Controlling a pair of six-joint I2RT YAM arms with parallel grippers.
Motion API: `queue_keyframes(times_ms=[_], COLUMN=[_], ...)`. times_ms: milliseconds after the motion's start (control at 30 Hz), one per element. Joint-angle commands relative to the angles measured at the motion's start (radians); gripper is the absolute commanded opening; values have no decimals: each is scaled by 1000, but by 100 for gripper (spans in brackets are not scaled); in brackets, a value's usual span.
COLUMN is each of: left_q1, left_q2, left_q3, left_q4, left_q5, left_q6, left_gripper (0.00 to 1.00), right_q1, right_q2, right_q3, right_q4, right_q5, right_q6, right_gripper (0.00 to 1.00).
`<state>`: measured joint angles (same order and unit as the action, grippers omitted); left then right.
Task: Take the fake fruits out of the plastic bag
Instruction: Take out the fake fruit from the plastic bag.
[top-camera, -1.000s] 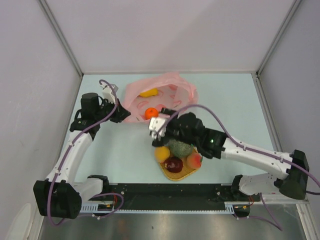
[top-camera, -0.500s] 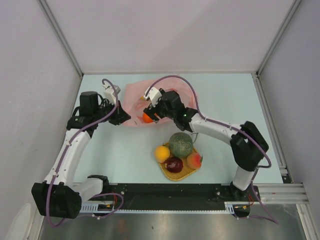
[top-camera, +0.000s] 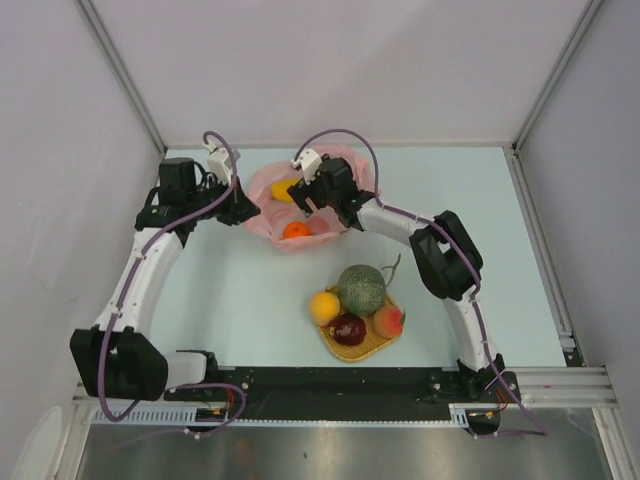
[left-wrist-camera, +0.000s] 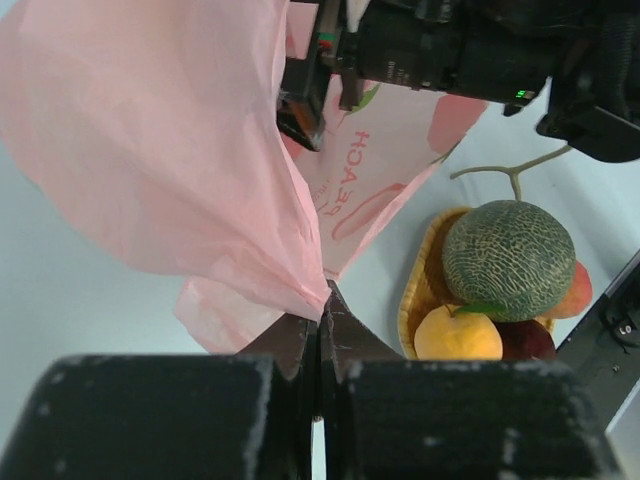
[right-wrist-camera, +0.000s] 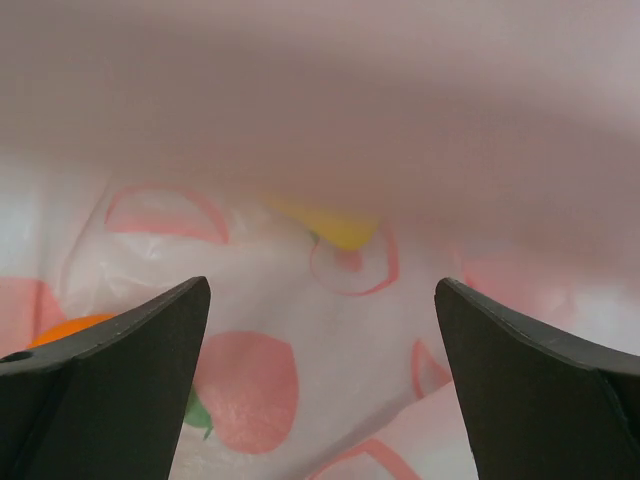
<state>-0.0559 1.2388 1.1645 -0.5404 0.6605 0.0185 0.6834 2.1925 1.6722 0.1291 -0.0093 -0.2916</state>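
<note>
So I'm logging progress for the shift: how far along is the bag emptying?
Done: the melon, peach, apple and a yellow-orange fruit sit on the woven mat. In hand: the left gripper pinches the bag at its edge; the open right gripper is inside it. Left: an orange fruit and a yellow fruit in the bag.

Pale blue-green worktop (top-camera: 250, 300), evenly lit | plain grey-white wall panels (top-camera: 340, 70) on three sides | metal posts (top-camera: 120, 75) rising at both back corners | black rail (top-camera: 330, 385) along the near edge | brushed metal strip (top-camera: 330, 455) just outside it
</note>
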Motion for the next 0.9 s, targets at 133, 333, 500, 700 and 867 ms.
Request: queue_keyframes(times_ms=[133,333,500,700,867], left_q1=[7,7,5,7,7], left_q2=[-2,-71,-29,-24,-27], left_q3=[115,112,71,37,26], left_q4=[17,63,3,39,50], left_q5=[-38,-94,-134,-133,-131], left_q6=[11,60,97,74,60], left_gripper=[0,0,0,0,0], right_q1=[140,169,160,122,102], right_q2=[-119,-83,-59,28,88], right_q3=[-121,-29,-8,107,104], right_q4=[-25,-10,76,49,52], right_q5=[-283,-670,-465,-322,-357], right_q6=[150,157,195,88,-56], right_gripper=[97,91,97,100,100])
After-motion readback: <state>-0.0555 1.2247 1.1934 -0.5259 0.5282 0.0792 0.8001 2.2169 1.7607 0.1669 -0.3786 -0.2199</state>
